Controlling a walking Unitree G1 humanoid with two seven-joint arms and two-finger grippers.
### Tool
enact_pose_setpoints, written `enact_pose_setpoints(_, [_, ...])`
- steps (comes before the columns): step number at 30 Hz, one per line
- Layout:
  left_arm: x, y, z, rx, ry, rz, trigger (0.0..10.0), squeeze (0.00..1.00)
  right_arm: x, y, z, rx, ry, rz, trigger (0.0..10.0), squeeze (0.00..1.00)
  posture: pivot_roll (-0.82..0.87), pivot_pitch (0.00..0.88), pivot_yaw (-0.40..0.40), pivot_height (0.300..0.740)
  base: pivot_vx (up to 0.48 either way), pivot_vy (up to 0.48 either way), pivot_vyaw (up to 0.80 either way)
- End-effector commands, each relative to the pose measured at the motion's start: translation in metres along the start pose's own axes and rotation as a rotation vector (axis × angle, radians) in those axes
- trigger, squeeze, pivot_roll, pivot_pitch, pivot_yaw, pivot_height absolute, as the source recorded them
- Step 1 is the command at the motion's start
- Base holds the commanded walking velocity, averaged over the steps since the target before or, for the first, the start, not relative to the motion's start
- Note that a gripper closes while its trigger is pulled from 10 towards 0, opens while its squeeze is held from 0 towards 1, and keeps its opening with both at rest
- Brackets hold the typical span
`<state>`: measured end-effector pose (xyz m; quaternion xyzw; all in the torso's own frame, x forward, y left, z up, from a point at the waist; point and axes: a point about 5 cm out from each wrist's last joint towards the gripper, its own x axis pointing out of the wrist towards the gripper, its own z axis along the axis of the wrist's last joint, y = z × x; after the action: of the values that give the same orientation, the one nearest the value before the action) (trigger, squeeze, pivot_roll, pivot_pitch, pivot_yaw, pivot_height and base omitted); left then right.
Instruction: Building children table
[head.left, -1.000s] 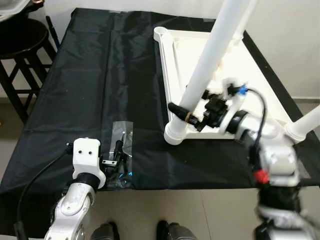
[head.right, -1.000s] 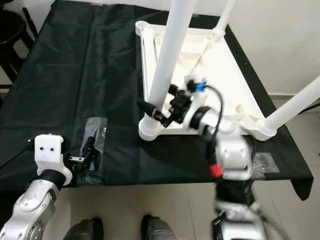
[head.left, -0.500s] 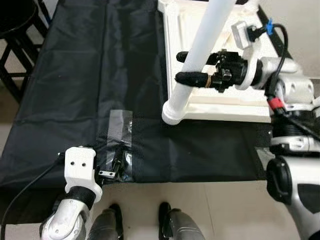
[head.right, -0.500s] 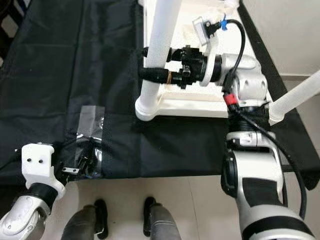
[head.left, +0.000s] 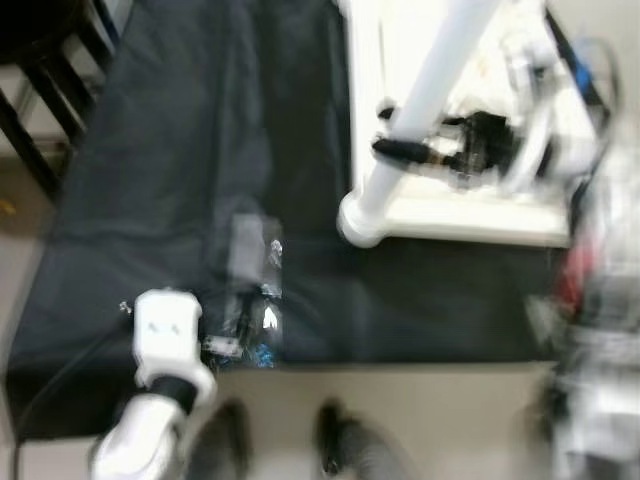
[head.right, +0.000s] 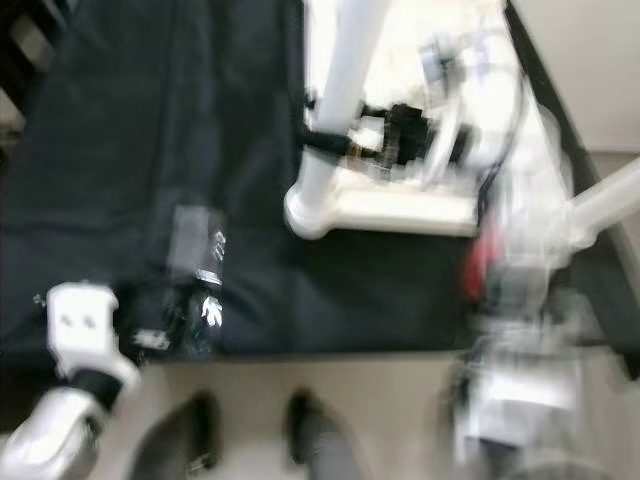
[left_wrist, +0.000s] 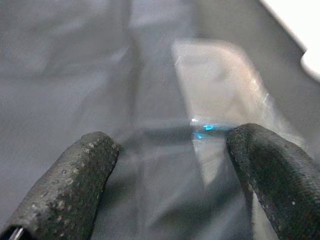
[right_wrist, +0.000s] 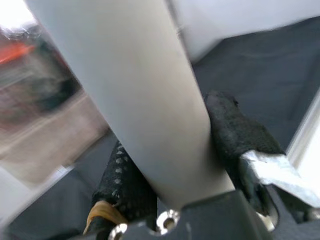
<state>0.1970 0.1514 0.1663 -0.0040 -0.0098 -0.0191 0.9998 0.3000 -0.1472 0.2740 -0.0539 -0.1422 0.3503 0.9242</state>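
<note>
The white children's table (head.left: 470, 215) lies upside down on a black cloth (head.left: 200, 130). A white round leg (head.left: 440, 70) stands up from its near left corner. My right gripper (head.left: 396, 128) is shut on that leg a little above its base; in the right wrist view the black fingers (right_wrist: 235, 135) press on both sides of the leg (right_wrist: 135, 90). My left gripper (head.left: 240, 325) is open near the cloth's front edge, over a clear plastic bag (head.left: 250, 270). In the left wrist view the bag (left_wrist: 220, 90) lies between and beyond the two fingertips (left_wrist: 85, 165).
A dark stool (head.left: 40, 60) stands off the cloth's left side. Another white leg (head.right: 610, 195) slants out at the table's near right corner. My feet (head.left: 230, 450) are on the pale floor just below the front edge. The head views are blurred.
The head camera has shifted and the picture has blurred. My right gripper still clasps the leg, and my left gripper stays by the plastic bag.
</note>
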Motion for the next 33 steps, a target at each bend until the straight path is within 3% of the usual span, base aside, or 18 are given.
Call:
enact_pose_setpoints(1, [-0.001,0.001,-0.016,-0.013,0.062,0.017,10.0,0.0,-0.065,-0.008,-0.064,0.045,0.369,-0.632,0.0,0.0,-0.07,0.262,-0.202,0.74,0.0,0.0,0.0])
enact_pose_setpoints(2, [-0.001,0.001,-0.016,-0.013,0.062,0.017,10.0,0.0,-0.065,-0.008,-0.064,0.045,0.369,-0.632,0.0,0.0,-0.07,0.262,-0.202,0.74,0.0,0.0,0.0])
enact_pose_setpoints(3, [0.006,0.001,-0.024,-0.018,0.073,0.02,10.0,0.0,-0.068,0.021,-0.093,0.071,0.474,-0.642,0.0,0.0,-0.05,0.172,-0.178,0.74,0.0,0.0,0.0])
enact_pose_setpoints(5, [0.023,0.001,-0.04,-0.035,0.099,0.009,10.0,0.0,-0.031,0.047,-0.119,0.118,0.476,-0.467,0.0,0.0,-0.03,0.103,-0.175,0.74,0.0,0.0,0.0])
enact_pose_setpoints(6, [0.023,0.001,-0.04,-0.035,0.099,0.009,10.0,0.0,-0.031,0.047,-0.119,0.118,0.476,-0.467,0.0,0.0,-0.03,0.103,-0.175,0.74,0.0,0.0,0.0])
enact_pose_setpoints(8, [0.03,0.001,-0.045,-0.041,0.105,0.003,10.0,0.0,-0.009,0.044,-0.12,0.128,0.443,-0.415,0.0,0.0,-0.02,0.085,-0.179,0.74,0.0,0.0,0.0])
enact_pose_setpoints(10, [0.03,0.001,-0.045,-0.041,0.105,0.003,10.0,0.0,-0.009,0.044,-0.12,0.128,0.443,-0.415,0.0,0.0,-0.02,0.085,-0.179,0.74,0.0,0.0,0.0])
enact_pose_setpoints(11, [0.034,0.003,-0.045,-0.033,0.099,0.009,10.0,0.0,-0.008,0.04,-0.115,0.145,0.452,-0.405,10.0,0.0,-0.04,0.085,-0.154,0.74,0.0,0.0,0.0])
enact_pose_setpoints(16, [0.036,0.004,-0.043,-0.027,0.093,0.014,10.0,0.0,-0.007,0.038,-0.099,0.142,0.41,-0.289,10.0,0.0,-0.04,0.102,-0.147,0.74,0.0,0.0,0.0])
enact_pose_setpoints(17, [0.034,0.004,-0.042,-0.026,0.09,0.01,10.0,0.0,-0.006,0.033,-0.087,0.141,0.35,-0.202,10.0,1.0,-0.04,0.121,-0.141,0.74,0.0,0.0,0.0])
enact_pose_setpoints(18, [0.032,0.004,-0.04,-0.028,0.089,0.006,10.0,0.0,-0.004,0.025,-0.072,0.142,0.275,-0.052,10.0,1.0,-0.03,0.144,-0.135,0.74,0.0,0.0,0.0])
enact_pose_setpoints(21, [0.026,0.004,-0.035,-0.031,0.076,0.002,10.0,0.0,-0.005,0.011,-0.044,0.117,0.178,0.194,10.0,1.0,-0.02,0.182,-0.129,0.74,0.0,0.0,0.0])
enact_pose_setpoints(26, [0.019,0.004,-0.029,-0.03,0.057,-0.001,10.0,0.0,0.006,-0.013,-0.033,-0.008,0.164,0.302,10.0,1.0,0.0,0.239,-0.117,0.74,0.0,0.0,0.0])
enact_pose_setpoints(27, [0.019,0.004,-0.029,-0.03,0.057,-0.001,10.0,0.0,0.006,-0.013,-0.033,-0.008,0.164,0.302,10.0,1.0,0.0,0.239,-0.117,0.74,0.0,0.0,0.0])
enact_pose_setpoints(28, [0.013,0.005,-0.023,-0.024,0.052,-0.006,10.0,0.0,0.011,-0.023,-0.022,0.029,0.184,0.491,10.0,1.0,0.02,0.296,-0.102,0.74,0.0,0.0,0.0])
enact_pose_setpoints(31, [0.01,0.005,-0.02,-0.021,0.051,-0.007,10.0,0.0,0.011,-0.025,-0.018,0.048,0.201,0.564,10.0,1.0,0.03,0.302,-0.101,0.74,0.0,0.0,0.0])
enact_pose_setpoints(32, [0.007,0.005,-0.018,-0.018,0.053,-0.008,10.0,0.0,0.013,-0.028,-0.012,0.059,0.207,0.625,10.0,0.72,0.03,0.32,-0.097,0.74,0.0,0.0,0.0])
enact_pose_setpoints(33, [0.007,0.005,-0.018,-0.018,0.053,-0.008,10.0,0.0,0.013,-0.028,-0.012,0.059,0.207,0.625,10.0,0.72,0.03,0.32,-0.097,0.74,0.0,0.0,0.0])
